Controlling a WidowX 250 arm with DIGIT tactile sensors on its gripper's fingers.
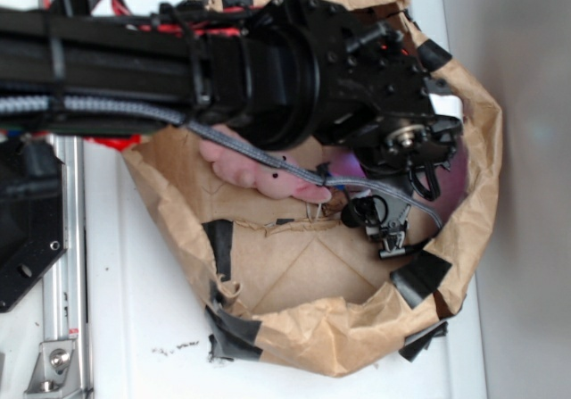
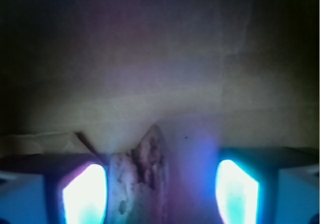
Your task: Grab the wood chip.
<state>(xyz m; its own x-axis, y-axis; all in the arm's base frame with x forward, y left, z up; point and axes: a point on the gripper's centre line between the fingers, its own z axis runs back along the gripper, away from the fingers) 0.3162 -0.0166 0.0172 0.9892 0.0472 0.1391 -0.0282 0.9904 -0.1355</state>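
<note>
In the wrist view the wood chip (image 2: 144, 171) is a rough, pale-and-brown mottled piece with a pointed far end, lying on the brown paper floor. My gripper (image 2: 160, 186) is open around it. The chip sits close to the left finger (image 2: 82, 194), with a wide gap to the right finger (image 2: 237, 194). Both fingers glow bright blue-white. In the exterior view my gripper (image 1: 433, 162) reaches down inside the paper bag (image 1: 321, 336), and the arm hides the chip there.
A pink plush animal (image 1: 245, 169) lies in the bag beside the arm. The bag's crumpled walls, patched with black tape (image 1: 419, 278), ring the gripper widely, with only the right wall near. A grey cable (image 1: 259, 152) loops across the bag. A metal rail (image 1: 62, 265) runs along the left.
</note>
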